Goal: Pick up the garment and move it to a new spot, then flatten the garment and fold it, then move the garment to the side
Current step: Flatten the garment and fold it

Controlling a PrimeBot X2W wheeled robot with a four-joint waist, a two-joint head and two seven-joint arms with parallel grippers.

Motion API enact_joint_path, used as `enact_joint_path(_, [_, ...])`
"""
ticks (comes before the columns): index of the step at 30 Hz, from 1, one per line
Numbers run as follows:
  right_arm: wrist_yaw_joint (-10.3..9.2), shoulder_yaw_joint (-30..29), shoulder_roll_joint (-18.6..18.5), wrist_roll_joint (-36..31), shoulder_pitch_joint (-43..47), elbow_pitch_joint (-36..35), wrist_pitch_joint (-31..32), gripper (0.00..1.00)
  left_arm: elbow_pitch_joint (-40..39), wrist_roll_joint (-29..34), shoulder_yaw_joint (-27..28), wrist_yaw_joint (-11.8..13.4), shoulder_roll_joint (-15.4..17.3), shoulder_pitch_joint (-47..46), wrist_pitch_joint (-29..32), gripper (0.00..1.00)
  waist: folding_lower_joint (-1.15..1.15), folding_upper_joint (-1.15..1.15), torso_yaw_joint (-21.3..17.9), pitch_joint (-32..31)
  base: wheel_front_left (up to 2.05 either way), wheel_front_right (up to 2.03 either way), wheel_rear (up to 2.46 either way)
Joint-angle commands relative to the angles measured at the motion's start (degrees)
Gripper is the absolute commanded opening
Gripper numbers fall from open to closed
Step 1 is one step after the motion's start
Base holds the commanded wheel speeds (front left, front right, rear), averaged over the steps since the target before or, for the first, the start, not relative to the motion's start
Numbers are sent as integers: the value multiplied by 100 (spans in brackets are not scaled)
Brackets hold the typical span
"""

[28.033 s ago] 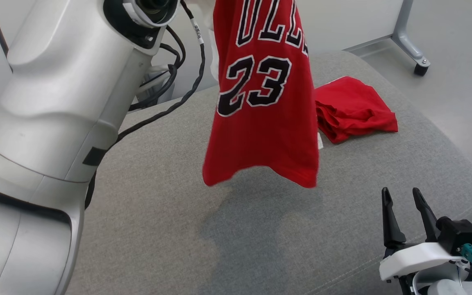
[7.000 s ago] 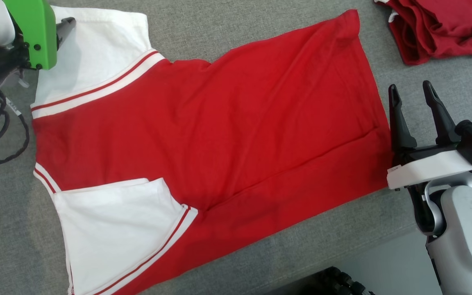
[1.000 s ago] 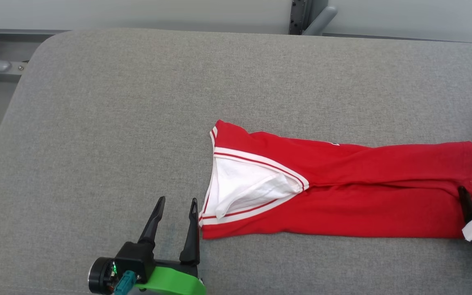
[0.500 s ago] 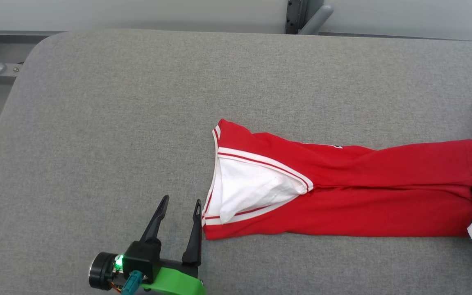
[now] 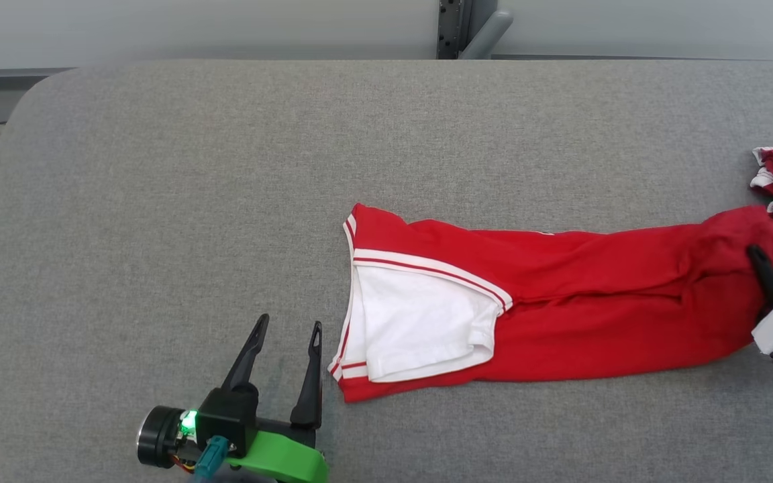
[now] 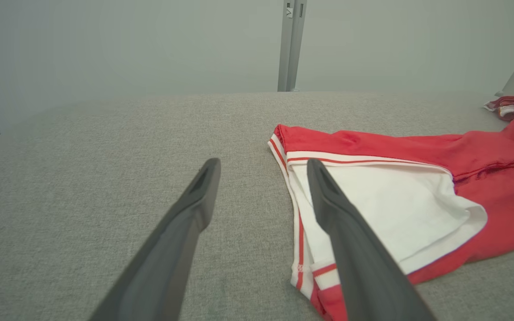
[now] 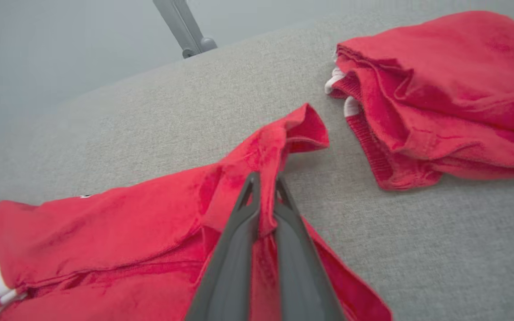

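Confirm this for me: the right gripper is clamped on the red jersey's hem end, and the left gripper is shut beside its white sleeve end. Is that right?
Not quite. The left gripper is open, its two fingers spread apart beside the white sleeve end of the red jersey, as the left wrist view shows. The right gripper is indeed clamped on the hem end.

Soft matt red knit cloth for the garment, with smooth white cloth at the sleeve and ribbed striped trim; the same red cloth, slightly fuzzy, in the folded pile. Coarse grey woven upholstery, matt and faintly rough, across the cushion. Matt dark plastic on the fingers of the left gripper, glossier green plastic on its housing, smooth grey metal on the post.
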Motion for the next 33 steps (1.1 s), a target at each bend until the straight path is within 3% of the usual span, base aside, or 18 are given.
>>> enact_joint_path(1, [-5,38,-9,48,23,-246,60,0,18,26,14,-40,-9,-74,-13,100,0,0,-21,-28,0,0,0])
enact_joint_path(8, [-3,161,109,-108,76,-1471,558,0,88,25,-9,-91,-65,-29,-13,100,0,0,19,-117,0,0,0])
enact_joint_path(17, [-3,420,736,-630,-86,-2597,1474,0,148,-14,-33,-162,-155,-106,-13,100,0,0,269,-127,0,0,0])
enact_joint_path(26, [-3,995,1482,-944,-365,-2678,2004,0,263,-69,-86,-225,-219,-210,-14,100,0,0,704,-47,0,0,0])
enact_joint_path(33, [-3,1319,1792,-958,-393,-2407,2076,0,257,-126,-97,-244,-253,-241,-13,100,0,0,1039,-24,0,0,0])
